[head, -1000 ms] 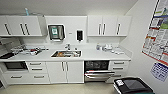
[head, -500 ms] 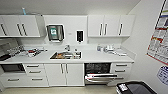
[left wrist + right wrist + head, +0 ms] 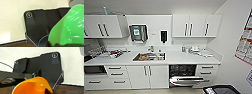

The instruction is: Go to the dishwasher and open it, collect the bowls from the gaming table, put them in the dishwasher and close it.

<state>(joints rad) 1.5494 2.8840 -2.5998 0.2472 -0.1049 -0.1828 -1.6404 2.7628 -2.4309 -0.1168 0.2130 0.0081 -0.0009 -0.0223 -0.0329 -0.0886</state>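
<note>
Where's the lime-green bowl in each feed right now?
Head view: what to go by here is the open dishwasher, low, right of centre.
Left wrist view: lime-green bowl, large, before the left arm's dark plate.
Right wrist view: that one is the orange bowl, before the right arm's dark plate.
Shared landmark: each wrist's dark plate with round fitting.

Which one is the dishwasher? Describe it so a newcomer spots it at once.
Find the long white counter with the sink set into it. Follow the base cabinets to the right of the sink: the dishwasher sits between the double white doors and a drawer stack. Its door hangs open, showing a dark interior, unlike the closed white fronts.
</note>
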